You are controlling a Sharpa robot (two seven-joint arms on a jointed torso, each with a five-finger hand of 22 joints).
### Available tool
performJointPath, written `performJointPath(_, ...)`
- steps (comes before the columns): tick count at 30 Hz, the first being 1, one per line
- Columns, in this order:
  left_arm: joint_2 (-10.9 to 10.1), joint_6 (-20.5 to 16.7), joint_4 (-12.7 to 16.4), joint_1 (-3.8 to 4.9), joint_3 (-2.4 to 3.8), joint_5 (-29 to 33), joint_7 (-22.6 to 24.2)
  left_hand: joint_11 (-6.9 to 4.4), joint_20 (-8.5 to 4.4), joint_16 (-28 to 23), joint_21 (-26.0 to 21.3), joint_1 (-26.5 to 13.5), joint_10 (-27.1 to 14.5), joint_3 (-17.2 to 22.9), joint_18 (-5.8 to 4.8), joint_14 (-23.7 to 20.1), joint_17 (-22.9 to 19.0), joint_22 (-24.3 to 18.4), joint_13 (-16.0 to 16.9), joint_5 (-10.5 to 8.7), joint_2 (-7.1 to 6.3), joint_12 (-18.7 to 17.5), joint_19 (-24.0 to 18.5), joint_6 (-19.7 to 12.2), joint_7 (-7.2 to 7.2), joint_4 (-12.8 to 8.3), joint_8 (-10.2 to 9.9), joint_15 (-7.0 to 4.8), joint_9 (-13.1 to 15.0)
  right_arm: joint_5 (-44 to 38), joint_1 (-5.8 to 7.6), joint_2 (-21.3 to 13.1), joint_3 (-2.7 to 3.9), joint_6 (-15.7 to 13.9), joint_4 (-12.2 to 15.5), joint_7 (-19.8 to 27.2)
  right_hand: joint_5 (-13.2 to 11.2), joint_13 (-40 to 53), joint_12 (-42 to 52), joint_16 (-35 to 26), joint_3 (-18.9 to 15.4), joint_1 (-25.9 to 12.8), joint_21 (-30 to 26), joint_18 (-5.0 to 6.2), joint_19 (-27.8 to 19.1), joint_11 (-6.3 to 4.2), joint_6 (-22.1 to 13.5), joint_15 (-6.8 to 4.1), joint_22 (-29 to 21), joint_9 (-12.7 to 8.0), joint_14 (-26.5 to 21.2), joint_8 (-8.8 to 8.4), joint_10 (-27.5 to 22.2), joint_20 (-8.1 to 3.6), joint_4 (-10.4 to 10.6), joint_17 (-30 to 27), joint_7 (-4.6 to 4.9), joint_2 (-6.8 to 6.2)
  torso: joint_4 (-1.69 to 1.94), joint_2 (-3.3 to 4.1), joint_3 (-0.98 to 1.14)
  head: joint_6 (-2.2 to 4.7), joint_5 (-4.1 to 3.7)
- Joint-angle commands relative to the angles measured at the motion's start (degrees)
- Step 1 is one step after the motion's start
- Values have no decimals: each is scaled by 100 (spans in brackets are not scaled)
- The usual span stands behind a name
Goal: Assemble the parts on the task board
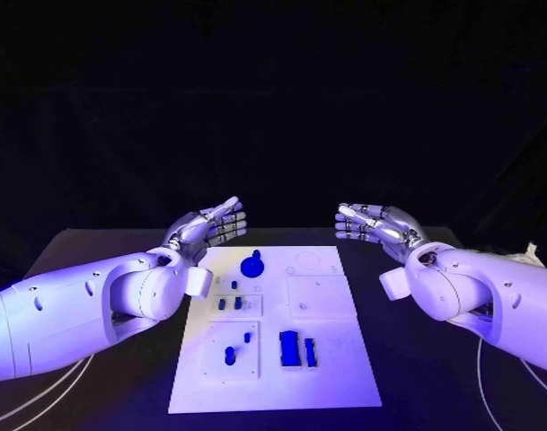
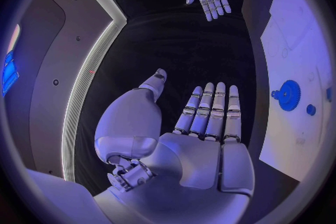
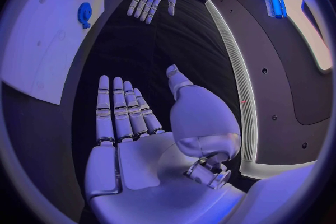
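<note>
The task board (image 1: 331,377) lay in the middle of the black table (image 1: 92,247), with a round blue gear-like part (image 1: 251,266) near its far edge and several smaller blue parts (image 1: 296,349) grouped toward its near end. Beyond the board's far left corner the left hand (image 1: 210,225) hovered with fingers stretched out and nothing in it. Beyond the far right corner the right hand (image 1: 374,224) faced it, likewise spread and holding nothing.
</note>
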Motion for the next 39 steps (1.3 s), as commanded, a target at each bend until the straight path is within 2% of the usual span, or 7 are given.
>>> performJointPath(1, 79, -570, 66, -72, 42, -127, 158, -206, -323, -331, -115, -1719, -1272, -442, -262, -1151, -207, -750, -81, -80, 138, -195, -959, -1222, -230, -30, -115, -566, -85, 309, -95, -1, 37, -569, 165, 322, -110, -234, -191, -276, -254, -1787, -390, -259, -1121, -538, -1137, -197, -570, -246, -1271, -107, -1333, -253, 7, -449, -232, -27, 257, -170, 90, 106, -154)
performJointPath(3, 169, -937, 124, -168, 89, -195, 234, -644, -385, -393, -115, -2051, -1517, -528, -262, -1375, -247, -895, -81, -80, 138, -616, -1146, -1461, -274, -30, -115, -566, -85, 513, -216, -20, 84, -936, 332, 505, -110, -282, -191, -335, -306, -2145, -468, -267, -1346, -538, -1366, -197, -684, -294, -1526, -107, -1599, -302, 7, -538, -279, -27, 385, -257, 136, 169, -244)
performJointPath(9, 406, -1907, 276, -422, 215, -376, 436, -644, -530, -543, -115, -2813, -2079, -722, -375, -1884, -650, -1227, -81, -80, 138, -616, -1570, -2000, -721, -30, -115, -566, -85, 1039, -528, -69, 205, -1880, 762, 976, -110, -739, -191, -455, -804, -2931, -641, -384, -1840, -538, -1867, -197, -936, -772, -2085, -107, -2187, -795, 7, -737, -729, -27, 551, -368, 194, 250, -361)
performJointPath(13, 498, -2282, 335, -520, 264, -445, 515, -644, -596, -610, -115, -3164, -2340, -815, -386, -2120, -650, -1381, -81, -80, 138, -616, -1766, -2251, -721, -30, -115, -566, -85, 1238, -646, -88, 250, -2235, 923, 1154, -110, -739, -191, -873, -804, -3307, -721, -384, -2069, -538, -2105, -197, -1056, -772, -2353, -107, -2472, -795, 7, -830, -729, -27, 555, -371, 196, 253, -364)
performJointPath(14, 514, -2347, 345, -537, 272, -457, 528, -644, -609, -625, -115, -3251, -2404, -836, -385, -2176, -650, -1418, -81, -80, 138, -616, -1815, -2312, -721, -30, -115, -566, -85, 1271, -666, -91, 258, -2295, 951, 1184, -110, -739, -191, -873, -804, -3398, -738, -814, -2128, -538, -2162, -197, -1085, -772, -2416, -107, -2539, -795, 7, -854, -729, -27, 555, -371, 196, 253, -364)
performJointPath(15, 533, -2424, 357, -557, 282, -472, 544, -644, -1015, -1040, -115, -3365, -2489, -864, -791, -2255, -650, -1469, -81, -80, 138, -616, -1877, -2393, -721, -30, -115, -566, -85, 1310, -689, -95, 266, -2364, 982, 1219, -110, -739, -191, -873, -804, -3512, -765, -814, -2201, -538, -2236, -197, -1121, -772, -2499, -107, -2621, -795, 7, -881, -729, -27, 555, -371, 196, 253, -364)
performJointPath(39, 553, -2506, 370, -578, 293, -487, 561, -644, -1015, -1040, -115, -4631, -3425, -1386, -791, -3091, -650, -2350, -81, -80, 138, -616, -2563, -3296, -721, -30, -115, -566, -85, 1345, -710, -98, 275, -2428, 1011, 1250, -110, -739, -191, -873, -804, -4837, -1226, -814, -3027, -538, -3072, -197, -1797, -772, -3442, -107, -3610, -795, 7, -1413, -729, -27, 555, -371, 196, 253, -364)
